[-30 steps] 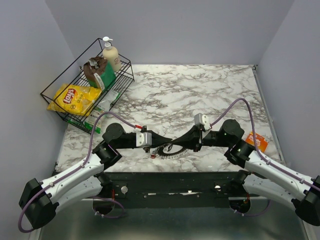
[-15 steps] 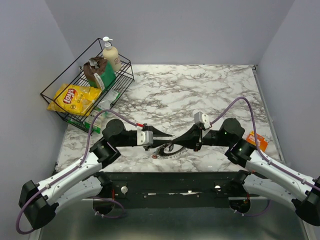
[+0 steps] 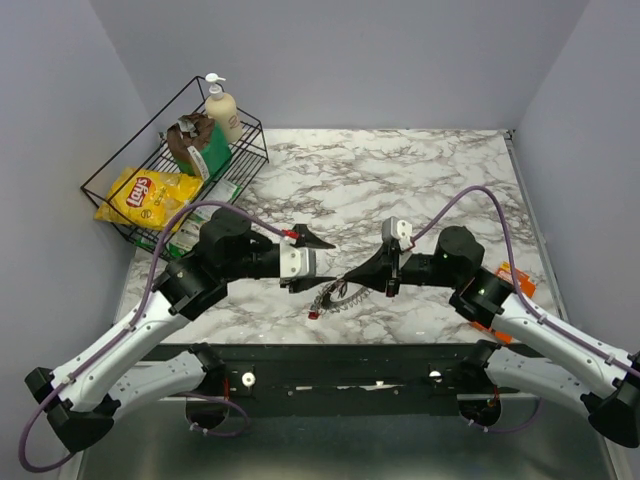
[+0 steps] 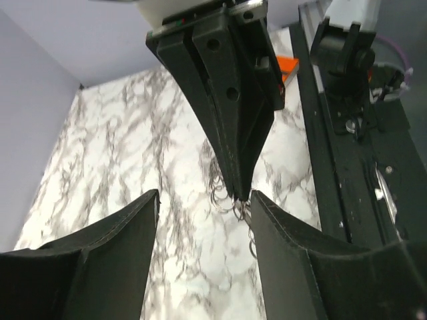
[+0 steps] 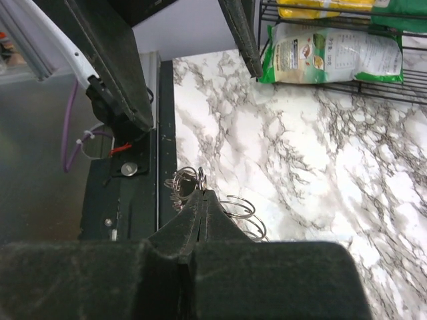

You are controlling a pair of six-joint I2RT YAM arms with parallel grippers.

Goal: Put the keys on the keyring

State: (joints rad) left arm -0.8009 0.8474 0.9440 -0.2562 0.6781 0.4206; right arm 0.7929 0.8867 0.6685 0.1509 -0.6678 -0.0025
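The keyring (image 3: 336,294), a cluster of thin silvery wire loops, hangs from my right gripper (image 3: 346,279), which is shut on its top. In the right wrist view the loops (image 5: 189,179) stick out on both sides of the pinched tips (image 5: 203,194). A small red key (image 3: 313,314) dangles at the cluster's low end; other keys are too small to make out. My left gripper (image 3: 307,262) stands open just left of the ring, touching nothing. In the left wrist view its fingers (image 4: 288,235) flank the right gripper's tips and the loops (image 4: 225,197).
A black wire basket (image 3: 137,131) at the back left holds a yellow chips bag (image 3: 150,197), snack packs and a soap bottle (image 3: 222,108). A flat orange piece (image 3: 514,284) lies by the right arm. The black base rail (image 3: 340,362) runs along the near table edge.
My left gripper has opened and drawn back up and to the left, off the ring. The right gripper has stayed shut and held the ring cluster at the same height.
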